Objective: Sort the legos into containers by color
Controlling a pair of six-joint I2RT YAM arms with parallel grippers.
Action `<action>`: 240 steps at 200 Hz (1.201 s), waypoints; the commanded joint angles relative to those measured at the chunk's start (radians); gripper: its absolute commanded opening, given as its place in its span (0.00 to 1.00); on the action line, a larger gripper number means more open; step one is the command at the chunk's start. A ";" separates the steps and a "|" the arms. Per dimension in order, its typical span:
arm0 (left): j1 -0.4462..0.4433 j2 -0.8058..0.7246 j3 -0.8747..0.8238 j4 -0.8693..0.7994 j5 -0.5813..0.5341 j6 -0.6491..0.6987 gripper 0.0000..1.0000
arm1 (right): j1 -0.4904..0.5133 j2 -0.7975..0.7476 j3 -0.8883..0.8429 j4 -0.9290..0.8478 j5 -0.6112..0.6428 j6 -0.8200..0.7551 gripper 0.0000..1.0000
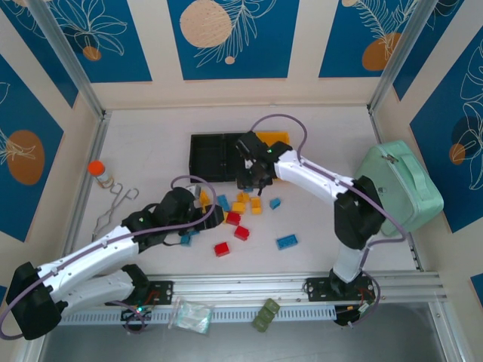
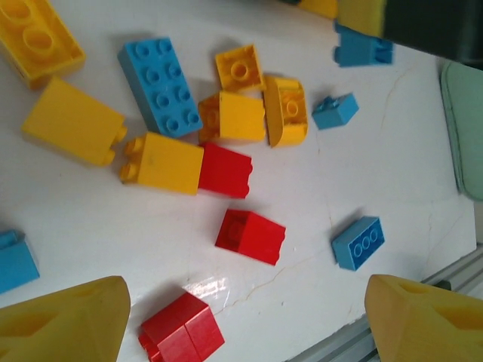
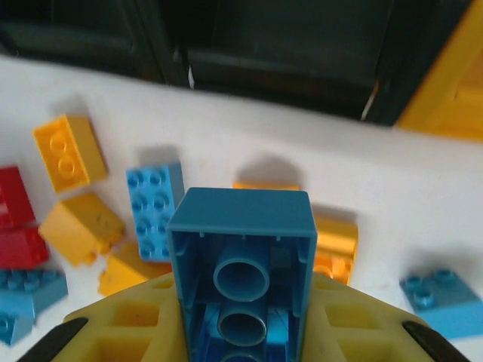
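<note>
Red, blue and yellow-orange legos lie scattered mid-table, among them a red brick and a blue brick. Behind them stand the containers: two black bins and a yellow-orange bin. My right gripper hovers over the pile near the black bins, shut on a blue brick whose hollow underside faces the camera. My left gripper is open above the table, its yellow fingers wide apart. A red brick lies between them and another red brick just beyond.
A large mint-green case sits at the right edge. An orange-capped bottle and wire tongs are at the left. An olive-green toy and a clear bag lie past the front rail.
</note>
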 commanded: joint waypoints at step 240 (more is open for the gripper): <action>0.108 -0.005 -0.027 -0.064 0.030 0.009 0.81 | -0.071 0.381 0.553 -0.234 0.010 -0.034 0.49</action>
